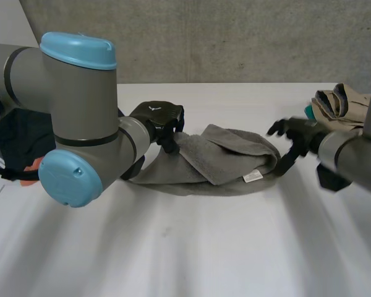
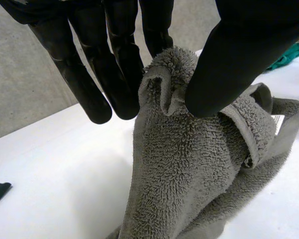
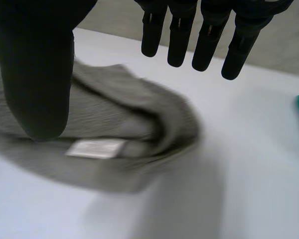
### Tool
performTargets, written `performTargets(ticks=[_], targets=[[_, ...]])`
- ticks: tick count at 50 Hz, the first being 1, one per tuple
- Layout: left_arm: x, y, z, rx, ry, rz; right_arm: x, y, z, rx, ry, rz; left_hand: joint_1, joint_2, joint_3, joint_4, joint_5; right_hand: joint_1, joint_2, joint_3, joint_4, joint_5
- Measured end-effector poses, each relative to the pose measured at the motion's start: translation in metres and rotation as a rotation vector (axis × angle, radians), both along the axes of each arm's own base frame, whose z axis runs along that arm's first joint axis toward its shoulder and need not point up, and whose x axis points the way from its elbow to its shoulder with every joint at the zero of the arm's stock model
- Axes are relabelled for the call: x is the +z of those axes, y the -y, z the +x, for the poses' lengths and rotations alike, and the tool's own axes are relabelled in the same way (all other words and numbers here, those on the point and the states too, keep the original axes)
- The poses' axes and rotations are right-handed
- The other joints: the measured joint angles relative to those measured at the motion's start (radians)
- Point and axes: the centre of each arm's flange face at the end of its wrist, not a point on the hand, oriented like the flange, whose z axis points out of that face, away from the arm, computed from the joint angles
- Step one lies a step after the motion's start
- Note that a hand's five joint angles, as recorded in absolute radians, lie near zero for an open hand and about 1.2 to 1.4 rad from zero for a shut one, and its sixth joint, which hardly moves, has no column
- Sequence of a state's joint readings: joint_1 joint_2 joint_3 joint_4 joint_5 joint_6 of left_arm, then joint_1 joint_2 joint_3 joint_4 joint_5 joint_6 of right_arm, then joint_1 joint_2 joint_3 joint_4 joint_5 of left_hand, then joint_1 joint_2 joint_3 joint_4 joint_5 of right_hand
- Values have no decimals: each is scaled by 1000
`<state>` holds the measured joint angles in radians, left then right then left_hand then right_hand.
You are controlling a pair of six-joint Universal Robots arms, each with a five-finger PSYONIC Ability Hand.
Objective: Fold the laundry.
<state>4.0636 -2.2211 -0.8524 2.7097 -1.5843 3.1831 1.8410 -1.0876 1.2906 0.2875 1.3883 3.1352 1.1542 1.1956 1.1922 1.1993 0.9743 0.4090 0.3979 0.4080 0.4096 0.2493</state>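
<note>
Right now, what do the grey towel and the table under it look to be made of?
The grey towel: terry cloth, likely cotton, matte; the left wrist view shows its looped, fuzzy pile and a hemmed edge. The table: smooth white hard top, perhaps laminate or painted board; flat, even, no grain showing.

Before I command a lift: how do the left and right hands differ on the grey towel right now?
The left hand pinches a fold of the towel between thumb and fingers; the right hand is open, holding nothing. The left hand is at one end; the right hand is by the opposite end, near the white label. Both are black.
</note>
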Motion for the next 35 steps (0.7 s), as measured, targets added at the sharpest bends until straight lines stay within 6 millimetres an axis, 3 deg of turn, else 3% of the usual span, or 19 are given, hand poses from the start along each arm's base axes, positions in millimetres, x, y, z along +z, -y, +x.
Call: performTargets(ticks=[5, 10, 20, 22, 27, 30, 32, 33, 34, 35], targets=[[-5, -2, -1, -3, 10, 12, -28, -16, 21, 23, 130, 18, 0, 0, 0, 0, 0, 24, 23, 23, 25, 24], [-10, -2, -1, 0, 17, 24, -49, -15, 43, 12, 208, -20, 0, 0, 0, 0, 0, 107, 118, 107, 110, 101], [-19, 3, 0, 12, 27, 38, -76, 2, 63, -81, 171, -90, 0, 0, 0, 0, 0, 629, 654, 639, 626, 606], [-21, 4, 0, 14, 28, 42, -77, 3, 65, -89, 162, -97, 0, 0, 0, 0, 0, 709, 777, 754, 757, 723], [-24, 7, 0, 19, 25, 53, -66, 4, 65, -83, 154, -125, 0, 0, 0, 0, 0, 709, 785, 772, 785, 735], [-27, 8, 0, 20, 18, 64, -46, 4, 63, -52, 139, -169, -5, -8, -8, -9, -3, 709, 785, 772, 786, 740], [-27, 7, 0, 16, 16, 67, -36, 4, 61, -33, 123, -195, -265, -287, -282, -270, -223, 709, 785, 772, 786, 740], [-27, 7, 0, 16, 15, 68, -34, 4, 60, -29, 119, -201, -265, -287, -282, -270, -223, 709, 785, 773, 786, 740], [-26, 7, 0, 12, 13, 70, -23, 5, 58, -10, 98, -231, -604, -585, -554, -569, -518, 709, 785, 773, 786, 740], [-26, 7, 0, 11, 13, 71, -20, 6, 57, -4, 89, -241, -604, -585, -554, -569, -518, 709, 785, 774, 786, 740]])
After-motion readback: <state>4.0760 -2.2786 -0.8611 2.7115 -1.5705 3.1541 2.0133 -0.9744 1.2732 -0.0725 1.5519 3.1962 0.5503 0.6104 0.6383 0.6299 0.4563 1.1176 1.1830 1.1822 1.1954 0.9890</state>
